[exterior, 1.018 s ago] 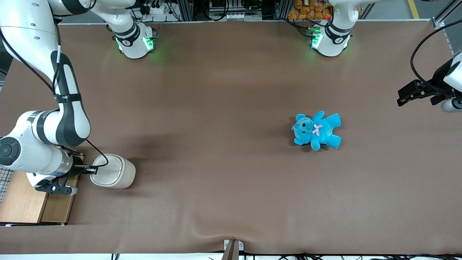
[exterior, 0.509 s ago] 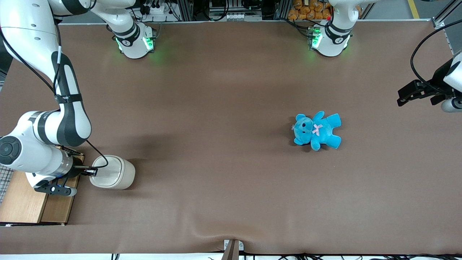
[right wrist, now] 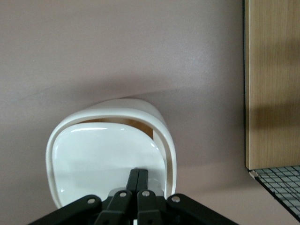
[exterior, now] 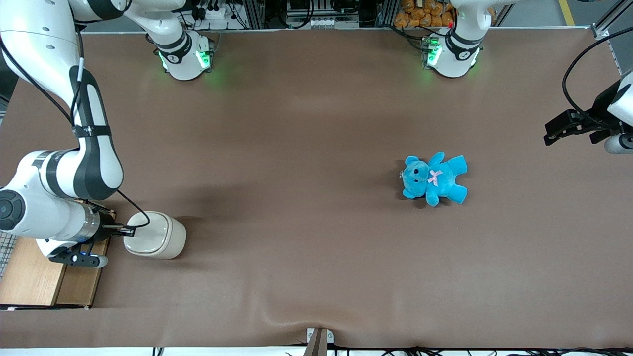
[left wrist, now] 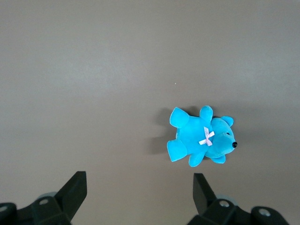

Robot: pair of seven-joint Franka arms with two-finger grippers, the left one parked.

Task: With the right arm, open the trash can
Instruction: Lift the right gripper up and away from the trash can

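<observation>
We see the end effector (exterior: 129,229) at the lower left of the front view, its two slim black fingers (right wrist: 138,180) pressed together, clenched with nothing between them, and their tips resting on the pale lid (right wrist: 105,161) of the trash can (exterior: 157,236) at the edge nearest the wrist. In the right wrist view the lid looks tipped, with a dark gap showing between it and the cream rim (right wrist: 140,108) at the edge away from the fingers. The trash can stands upright on the brown counter (exterior: 306,237), at the working arm's end, just beside the wooden box (exterior: 37,277) with its wire mesh (right wrist: 281,185). The silver wrist of the right arm (exterior: 54,202) hangs over the box's corner, a small blue light glowing beneath it, and a black cable loops from the arm over the trash can's top. Well apart, right of centre in the front view, we find a blue teddy (exterior: 435,178) lying flat on the counter, a pink bow at its neck.
</observation>
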